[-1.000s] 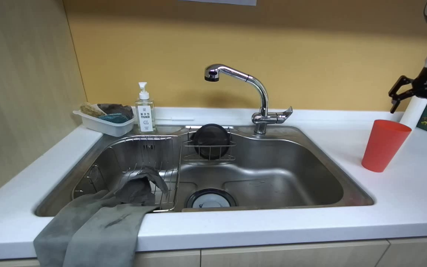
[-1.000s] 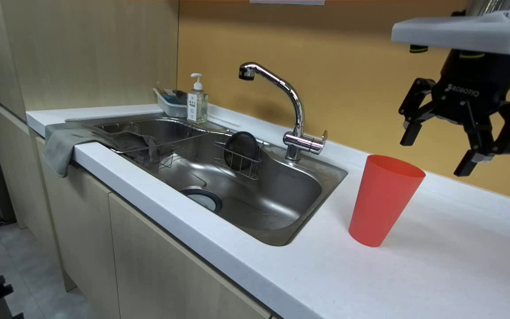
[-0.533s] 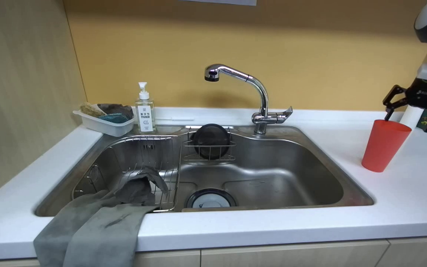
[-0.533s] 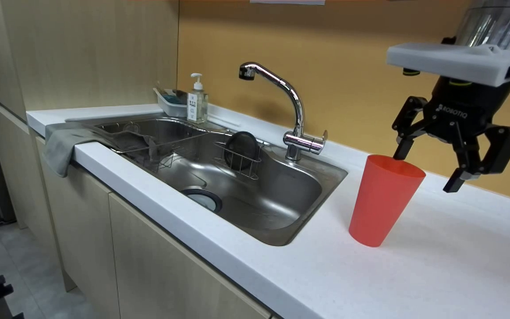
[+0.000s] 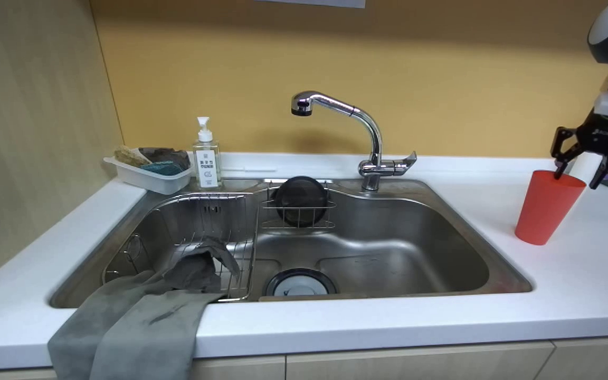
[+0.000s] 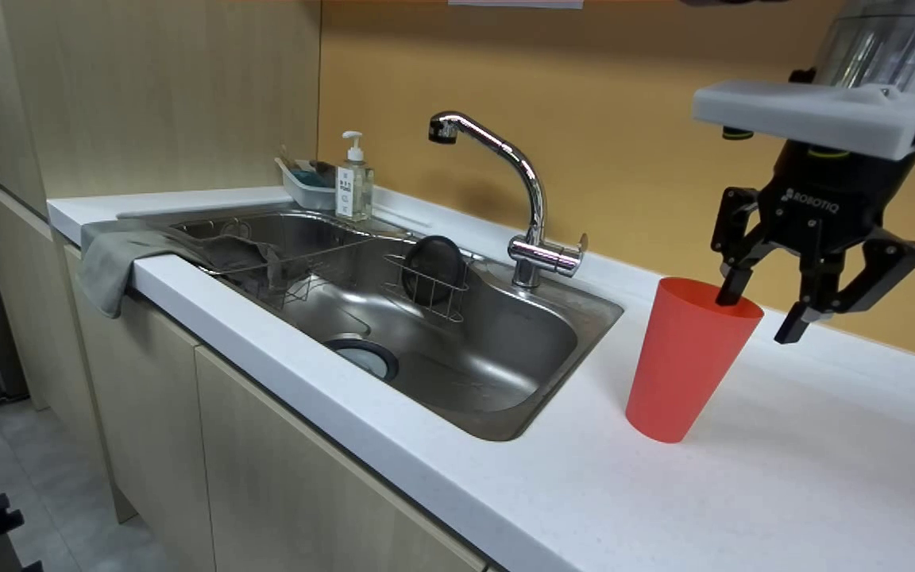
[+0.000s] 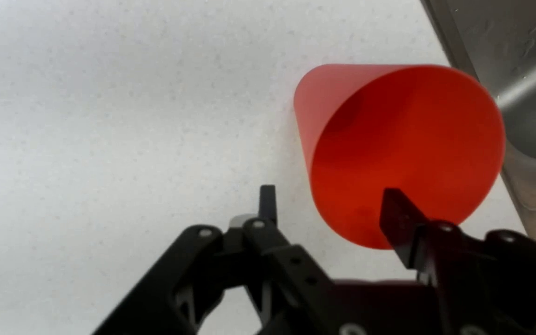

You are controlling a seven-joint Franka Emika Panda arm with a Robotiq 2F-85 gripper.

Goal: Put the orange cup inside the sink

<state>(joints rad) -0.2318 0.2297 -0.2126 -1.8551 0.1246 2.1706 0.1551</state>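
In an exterior view, the gripper (image 6: 760, 313), between two and three o'clock, reads "ROBOTIQ"; at ten, the label (image 6: 345, 192) on the soap bottle (image 6: 363, 199) is unreadable.

The rear wall (image 5: 441, 84) is yellow-orange, with a shaded band along its top. A pale wood-grain panel (image 5: 24, 121) meets it at the corner. Similarly finished cabinets (image 6: 291, 485) stand below the white countertop (image 6: 743, 492). The floor (image 6: 28, 461) is grey tile.

My fingers (image 6: 734, 284) look matt. The cup (image 6: 686, 365) is smooth plastic, faintly sheeny; the table (image 6: 823, 477) smooth, finely speckled. At two o'clock in my wrist view, the sink (image 7: 528, 93) is satin metal. The tap (image 6: 537, 210) is glossy metal, the towel (image 5: 145, 332) matt cloth.
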